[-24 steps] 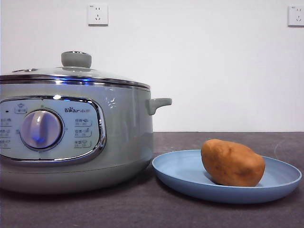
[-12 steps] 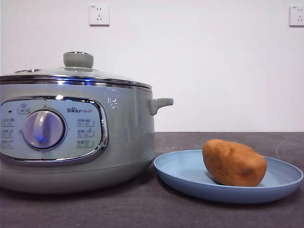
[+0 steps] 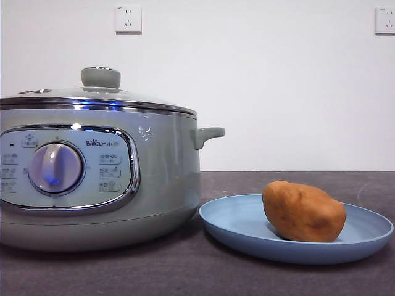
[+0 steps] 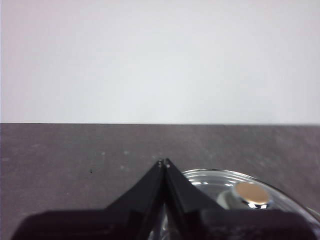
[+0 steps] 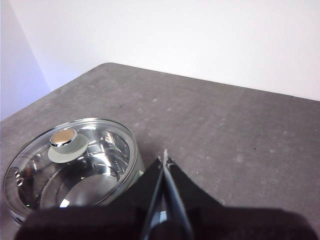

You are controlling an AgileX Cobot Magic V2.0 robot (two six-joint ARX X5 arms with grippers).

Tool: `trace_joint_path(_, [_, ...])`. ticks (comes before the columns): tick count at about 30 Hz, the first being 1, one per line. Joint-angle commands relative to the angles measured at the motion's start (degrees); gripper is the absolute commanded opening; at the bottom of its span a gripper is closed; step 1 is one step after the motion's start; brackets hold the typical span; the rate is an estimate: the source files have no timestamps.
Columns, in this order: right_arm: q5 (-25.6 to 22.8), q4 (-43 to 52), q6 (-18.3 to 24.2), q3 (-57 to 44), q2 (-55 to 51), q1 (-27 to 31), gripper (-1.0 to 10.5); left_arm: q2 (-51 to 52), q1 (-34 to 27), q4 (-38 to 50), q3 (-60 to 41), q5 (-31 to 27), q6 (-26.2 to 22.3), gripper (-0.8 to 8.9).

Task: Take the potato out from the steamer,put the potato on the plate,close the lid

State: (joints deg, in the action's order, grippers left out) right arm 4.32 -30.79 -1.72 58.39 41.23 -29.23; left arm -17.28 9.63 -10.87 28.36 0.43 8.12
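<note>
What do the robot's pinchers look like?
Each one is plain matte black. The left gripper has two flat wedge-shaped jaws that narrow to a thin point, with tiny pale specks at the very tips. The right gripper looks the same: black, smooth and pointed like a beak. No cables, stickers or writing show.

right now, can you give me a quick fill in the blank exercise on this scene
1. The potato lies on the light-blue ____.
2. The lid sits ____ on the steamer.
3. The left claw has its jaws ____.
4. The plate stands beside the steamer on its ____ side.

Missing words: plate; closed; shut; handle
</note>
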Motion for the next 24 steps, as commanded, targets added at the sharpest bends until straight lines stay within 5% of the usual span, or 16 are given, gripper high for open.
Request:
trace_joint_path(1, [-0.17,0.26,-0.24,0.09,-0.02,-0.07,0.0,4.24,-1.49,8.39,-9.05,-0.07,3.98,-0.04])
trace_joint_path(14, [-0.17,0.26,-0.24,0.09,-0.02,-0.07,0.0,17.16,-3.82,17.31,-26.32,-0.39,6.95,-0.04])
trace_joint_path(24, [-0.17,0.24,-0.24,0.09,-0.02,-0.07,0.0,17.16,-4.17,10.25,-26.95,-2.10,6.69,-0.04])
